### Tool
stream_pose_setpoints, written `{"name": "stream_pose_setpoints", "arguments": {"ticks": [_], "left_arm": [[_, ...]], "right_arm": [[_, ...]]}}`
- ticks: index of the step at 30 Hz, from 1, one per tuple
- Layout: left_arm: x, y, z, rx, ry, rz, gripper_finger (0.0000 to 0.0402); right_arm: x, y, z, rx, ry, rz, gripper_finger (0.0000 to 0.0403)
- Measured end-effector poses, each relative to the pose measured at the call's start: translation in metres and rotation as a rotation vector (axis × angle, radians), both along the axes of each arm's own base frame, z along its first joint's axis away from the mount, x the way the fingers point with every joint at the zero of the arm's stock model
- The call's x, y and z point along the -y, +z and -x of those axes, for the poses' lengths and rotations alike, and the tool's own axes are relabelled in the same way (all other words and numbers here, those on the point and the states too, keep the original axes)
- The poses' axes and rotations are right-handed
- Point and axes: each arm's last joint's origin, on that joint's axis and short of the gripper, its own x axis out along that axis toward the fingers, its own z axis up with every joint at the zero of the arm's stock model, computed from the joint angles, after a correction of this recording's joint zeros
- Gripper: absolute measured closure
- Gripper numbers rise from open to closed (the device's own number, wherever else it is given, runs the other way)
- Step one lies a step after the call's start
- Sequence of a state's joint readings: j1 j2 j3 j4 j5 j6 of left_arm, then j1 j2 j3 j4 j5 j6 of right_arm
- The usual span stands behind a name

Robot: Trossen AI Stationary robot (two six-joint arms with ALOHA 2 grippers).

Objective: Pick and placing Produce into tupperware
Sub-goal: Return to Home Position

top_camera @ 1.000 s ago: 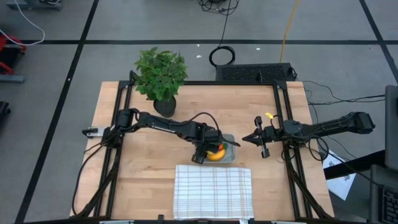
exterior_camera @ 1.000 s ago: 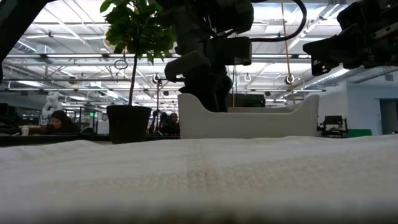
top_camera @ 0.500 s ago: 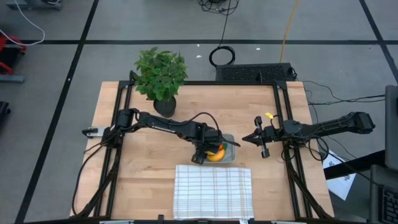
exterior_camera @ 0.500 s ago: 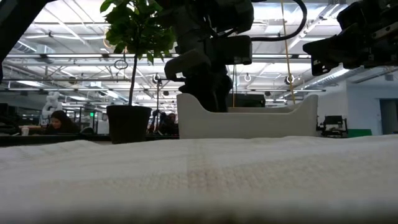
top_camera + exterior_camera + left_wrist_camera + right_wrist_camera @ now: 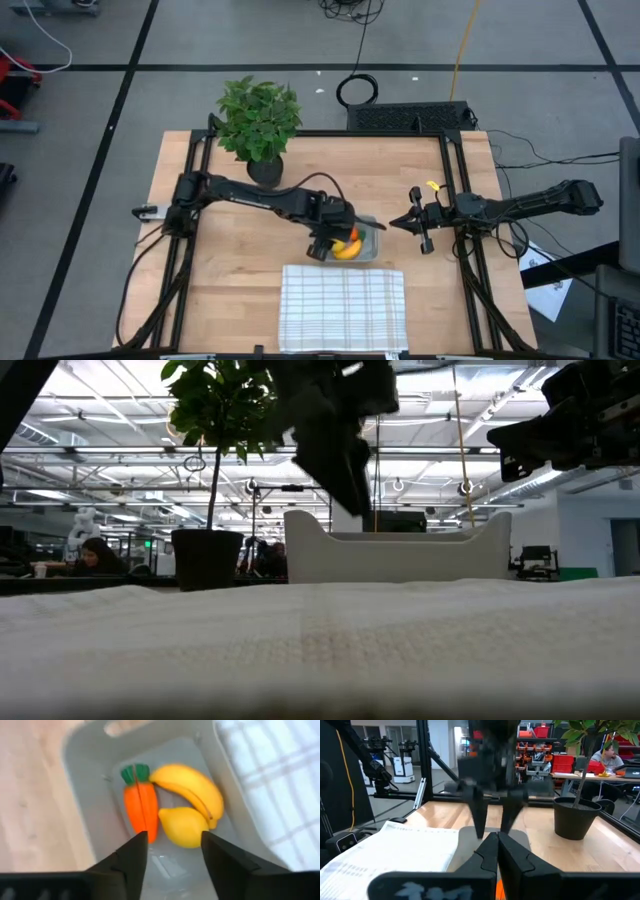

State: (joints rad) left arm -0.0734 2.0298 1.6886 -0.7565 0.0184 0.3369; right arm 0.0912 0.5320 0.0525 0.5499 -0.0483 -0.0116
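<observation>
The translucent grey tupperware sits on the table just beyond the cloth's far edge. Inside it lie the orange carrot with a green top, the curved yellow banana and the round yellow lemon, side by side on its floor. My left gripper hangs open above the container's near-left part and holds nothing. In the low view it stands clear above the tupperware's rim. My right gripper waits shut to the right of the container, pointing at it.
A white grid-striped cloth covers the near middle of the table, right against the tupperware. A leafy potted plant stands at the far left. Bare wood lies to the left of the cloth and between the container and my right gripper.
My left gripper has risen up out of the tupperware and tipped a little; its arm has straightened. The carrot, banana and lemon stay in the container. The right arm has kept still.
</observation>
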Motion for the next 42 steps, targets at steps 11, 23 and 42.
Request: {"name": "stream_pose_setpoints", "arguments": {"ticks": [11, 23, 42], "left_arm": [[0.006, 0.022, 0.024, -0.093, 0.053, 0.04, 0.0391], [0.025, 0.037, 0.037, -0.042, 0.002, -0.024, 0.0401], [0.007, 0.09, 0.146, 0.645, 0.196, 0.046, 0.0402]], "right_arm": [[0.0, 0.0, 0.0, -0.001, 0.002, -0.008, 0.0403], [0.0, 0.0, 0.0, 0.004, 0.005, -0.008, 0.0403], [0.0, 0.001, 0.0, 0.003, 0.006, -0.027, 0.0403]]}}
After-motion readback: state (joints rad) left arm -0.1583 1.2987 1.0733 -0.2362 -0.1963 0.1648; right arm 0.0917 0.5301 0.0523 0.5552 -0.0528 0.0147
